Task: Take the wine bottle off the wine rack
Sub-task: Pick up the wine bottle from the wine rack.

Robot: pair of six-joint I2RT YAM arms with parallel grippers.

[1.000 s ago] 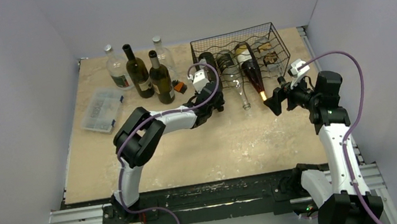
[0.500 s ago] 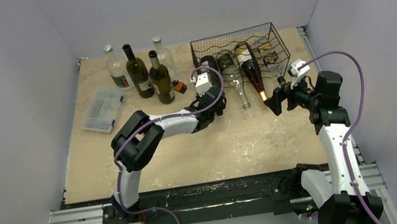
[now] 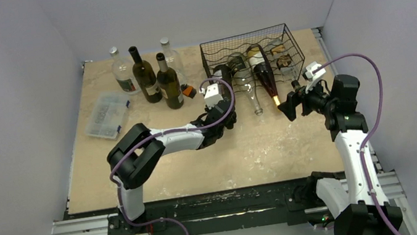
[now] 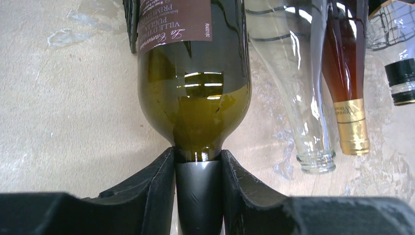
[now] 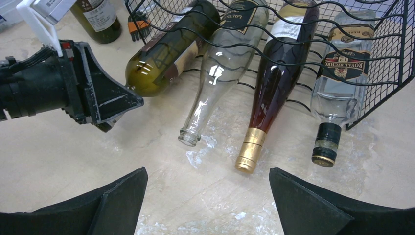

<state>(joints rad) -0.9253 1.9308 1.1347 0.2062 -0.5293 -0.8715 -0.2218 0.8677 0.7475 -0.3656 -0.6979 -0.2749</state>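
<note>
The wine bottle (image 4: 193, 93) is dark green glass with a brown label. It lies on its side in the leftmost bay of the wine rack (image 5: 391, 49). Its base is inside the wire mesh. Its shoulder and neck project out of the open front, toward the bottom of the left wrist frame.

I see the left gripper (image 4: 198, 159) with its fingers closed on the bottle's neck, one black finger on each side, just below the shoulder. In the top view the left arm reaches from the lower left of the frame up to the rack's left front corner.

Three more bottles lie in the rack to the right of the gripped one, necks out in the same direction:
- a clear glass bottle (image 5: 215, 73) with no cap, just beside the wine bottle;
- a dark red bottle (image 5: 271, 83) with gold foil on its neck;
- a clear bottle with a black cap (image 5: 337, 83), at the right end.

The right gripper (image 5: 208, 196) has its fingers spread wide and holds nothing. It hovers over the worktop (image 3: 200, 162) near the protruding necks, at the right of the top view.

In the upper left of the top view four bottles stand upright in a group: two clear (image 3: 123, 74) and two dark (image 3: 168, 83). A clear plastic compartment box (image 3: 107, 115) lies on the worktop below and to the left of them.
</note>
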